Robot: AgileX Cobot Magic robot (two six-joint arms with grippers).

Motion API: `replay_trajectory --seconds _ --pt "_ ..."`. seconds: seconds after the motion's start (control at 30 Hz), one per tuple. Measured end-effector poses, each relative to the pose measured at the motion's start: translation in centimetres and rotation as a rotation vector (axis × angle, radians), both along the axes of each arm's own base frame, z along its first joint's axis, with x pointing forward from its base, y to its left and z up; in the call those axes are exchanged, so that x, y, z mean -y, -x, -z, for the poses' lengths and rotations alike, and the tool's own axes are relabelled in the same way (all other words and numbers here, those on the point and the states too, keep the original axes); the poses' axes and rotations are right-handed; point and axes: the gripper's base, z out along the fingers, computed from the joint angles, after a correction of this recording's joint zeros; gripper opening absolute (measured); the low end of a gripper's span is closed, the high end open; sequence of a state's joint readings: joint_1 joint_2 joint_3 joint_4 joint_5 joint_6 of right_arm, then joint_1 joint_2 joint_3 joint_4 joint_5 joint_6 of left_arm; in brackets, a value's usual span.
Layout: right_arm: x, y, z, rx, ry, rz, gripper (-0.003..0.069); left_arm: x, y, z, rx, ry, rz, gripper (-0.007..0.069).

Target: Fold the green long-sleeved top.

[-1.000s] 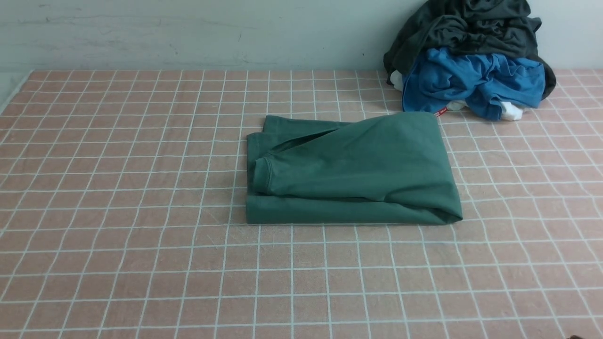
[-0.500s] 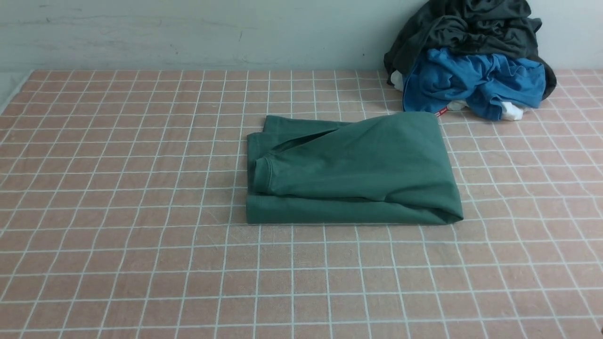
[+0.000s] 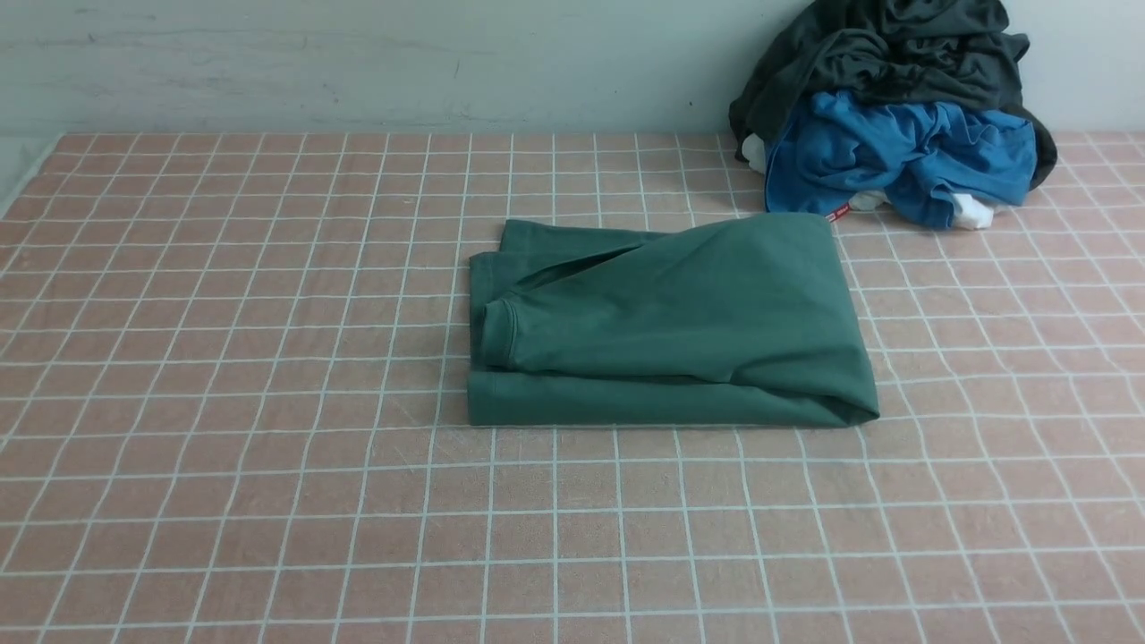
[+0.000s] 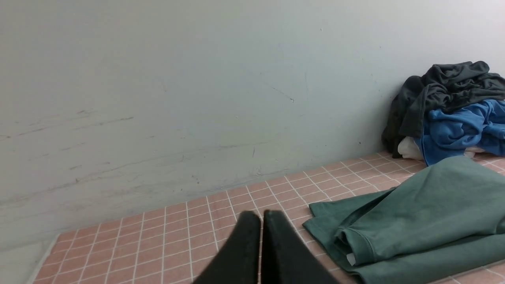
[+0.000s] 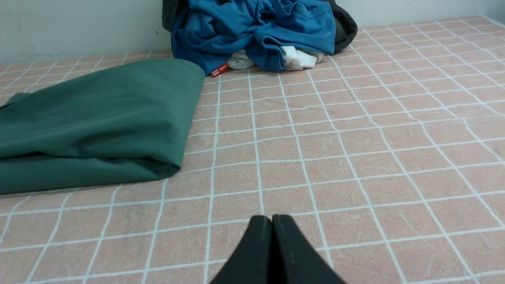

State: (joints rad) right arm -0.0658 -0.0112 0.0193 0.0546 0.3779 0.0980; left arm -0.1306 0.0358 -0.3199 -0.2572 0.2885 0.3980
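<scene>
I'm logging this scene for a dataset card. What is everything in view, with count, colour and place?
green long-sleeved top: one, dark green, folded at the table's middle.
blue garment: one, bright blue, in the pile at the far right by the wall.
dark grey garment: one, on top of that pile.
white cloth: bits, under the blue.
tablecloth: one, pink with white grid.
left gripper: black fingers shut, empty.
right gripper: black fingers shut, empty.

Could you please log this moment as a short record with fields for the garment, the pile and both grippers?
garment: green long-sleeved top, folded into a rectangle, one ribbed cuff lying on top
surface: pink grid-patterned cloth
pile: dark grey garment over bright blue garment, against the wall, beyond the top's far right corner
left gripper: shut, empty, off the top
right gripper: shut, empty, off the top
</scene>
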Motion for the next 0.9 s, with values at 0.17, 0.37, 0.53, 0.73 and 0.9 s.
replay_trajectory --seconds 0.17,0.37,0.53,0.73,0.9 --pt "0.0 0.0 0.0 0.000 0.000 0.000 -0.0014 0.0 0.0 0.0 0.000 0.000 0.000 -0.0003" --pt "0.0 0.0 0.0 0.000 0.000 0.000 -0.0014 0.0 0.0 0.0 0.000 0.000 0.000 -0.0003" --pt "0.0 0.0 0.0 0.000 0.000 0.000 -0.0014 0.0 0.0 0.0 0.000 0.000 0.000 -0.0003" --pt "0.0 0.0 0.0 0.000 0.000 0.000 -0.0014 0.0 0.0 0.3 -0.003 0.000 -0.001 -0.0003" --pt "0.0 0.0 0.0 0.000 0.000 0.000 -0.0014 -0.2 -0.2 2.1 0.006 -0.026 -0.046 -0.0003"
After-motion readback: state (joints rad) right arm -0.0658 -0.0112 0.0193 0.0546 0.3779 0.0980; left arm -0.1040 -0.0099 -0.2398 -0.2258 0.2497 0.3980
